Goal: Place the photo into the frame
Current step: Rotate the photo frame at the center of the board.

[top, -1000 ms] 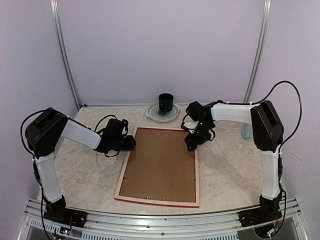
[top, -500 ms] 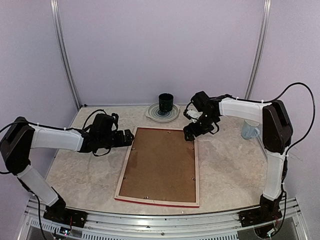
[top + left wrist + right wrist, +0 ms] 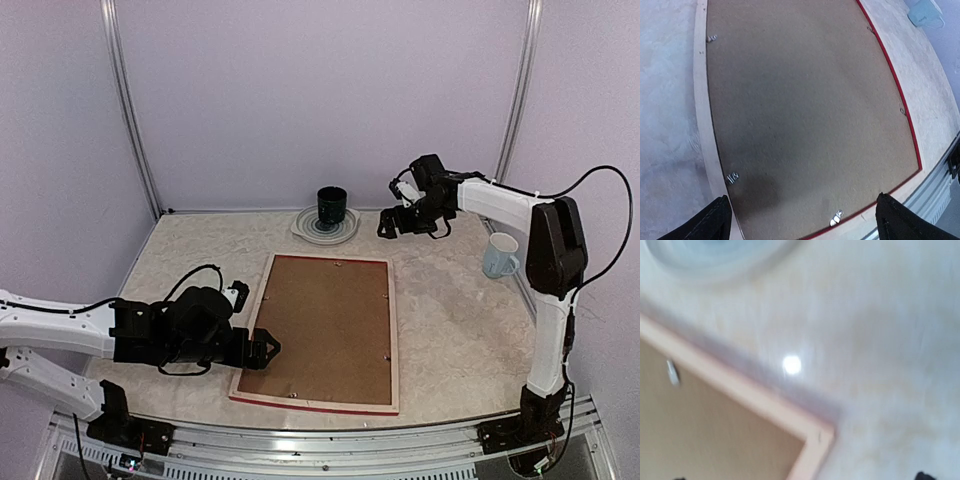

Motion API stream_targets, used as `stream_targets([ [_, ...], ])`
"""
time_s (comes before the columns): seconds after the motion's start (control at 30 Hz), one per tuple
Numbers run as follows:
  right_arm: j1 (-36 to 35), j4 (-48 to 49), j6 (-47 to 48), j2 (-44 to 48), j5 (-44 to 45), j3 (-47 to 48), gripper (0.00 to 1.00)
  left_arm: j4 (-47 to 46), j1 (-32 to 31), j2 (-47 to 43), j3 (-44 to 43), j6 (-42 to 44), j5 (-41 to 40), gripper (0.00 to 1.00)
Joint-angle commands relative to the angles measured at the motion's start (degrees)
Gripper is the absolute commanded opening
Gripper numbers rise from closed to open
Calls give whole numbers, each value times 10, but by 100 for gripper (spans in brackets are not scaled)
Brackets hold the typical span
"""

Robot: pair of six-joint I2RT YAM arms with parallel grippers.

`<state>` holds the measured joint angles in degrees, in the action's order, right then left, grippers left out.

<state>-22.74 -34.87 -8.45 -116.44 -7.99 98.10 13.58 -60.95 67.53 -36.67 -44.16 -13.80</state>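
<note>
The frame (image 3: 393, 330) lies face down in the middle of the table, pale wood back up, with red along its near edge. A brown backing board (image 3: 325, 325) fills it, held by small metal clips (image 3: 733, 177). The photo is hidden. My left gripper (image 3: 262, 350) is open and raised over the frame's left side; in the left wrist view its fingers (image 3: 715, 220) straddle the board (image 3: 800, 100), holding nothing. Open too, my right gripper (image 3: 398, 222) hangs above the table just beyond the frame's far-right corner (image 3: 815, 440), also holding nothing.
A dark green cup (image 3: 332, 207) stands on a striped plate (image 3: 305, 228) at the back centre. A pale blue mug (image 3: 500, 255) sits at the right edge. Metal rails run along the table's near edge, and walls close in three sides.
Both grippers opened. My left arm swung from the frame's far-left corner up and nearer, over its left side. My right gripper lifted off the far-right corner and moved back toward the plate.
</note>
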Motion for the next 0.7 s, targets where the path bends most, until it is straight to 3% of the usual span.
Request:
stream_targets([
  [0.0,5,6,-5,-60,-42,79,99,103,-75,-39,5,-84,2,99],
  [0.33,5,2,4,-142,-73,149,98,139,-208,-52,6,-129,112,99],
  [0.47,5,11,8,-152,-87,146,98,131,-218,-46,19,-138,148,99],
  [0.67,5,21,17,-164,-116,141,97,119,-205,-7,31,-132,125,99],
])
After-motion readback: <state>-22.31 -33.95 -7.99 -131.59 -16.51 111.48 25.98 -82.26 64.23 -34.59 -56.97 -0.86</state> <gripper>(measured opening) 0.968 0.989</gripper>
